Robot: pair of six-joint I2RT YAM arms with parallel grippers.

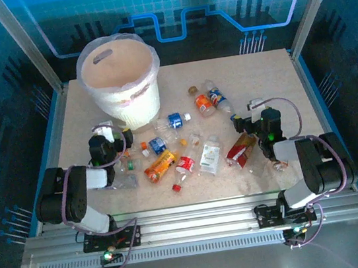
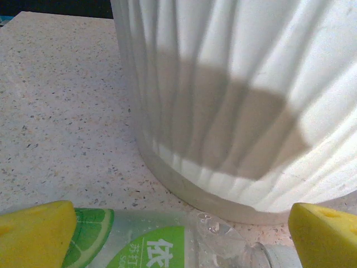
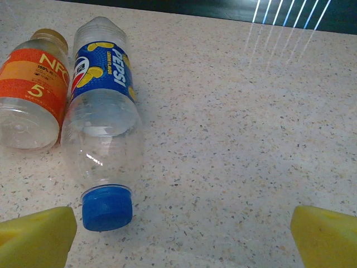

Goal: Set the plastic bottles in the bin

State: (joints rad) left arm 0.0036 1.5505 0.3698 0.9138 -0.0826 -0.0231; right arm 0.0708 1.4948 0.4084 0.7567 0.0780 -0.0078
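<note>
White round plastic bin w/ clear bag liner (image 1: 132, 107) is standing at the far-left of the speckled tabletop (image 1: 271, 74). Small clear plastic bottles (image 1: 210, 156) are lying scattered on the tabletop, near side and right of the bin, all outside it.

L claw (image 1: 105, 139) is sitting just near-side of the bin, jaws spread wide, gripping nothing. On L wrist cam the bin wall is looming close ahead, and a clear bottle w/ green lime label (image 2: 145, 245) is lying crosswise between the yellow fingers (image 2: 33, 234). Contact: can't tell.

R claw (image 1: 254, 115) is sitting well right of the bin, also wide, gripping nothing. Ahead of it a blue-label Pepsi bottle (image 3: 103, 111) is lying w/ its blue cap toward the claw. An orange-label bottle (image 3: 33, 89) is lying alongside, on its bin side.
</note>
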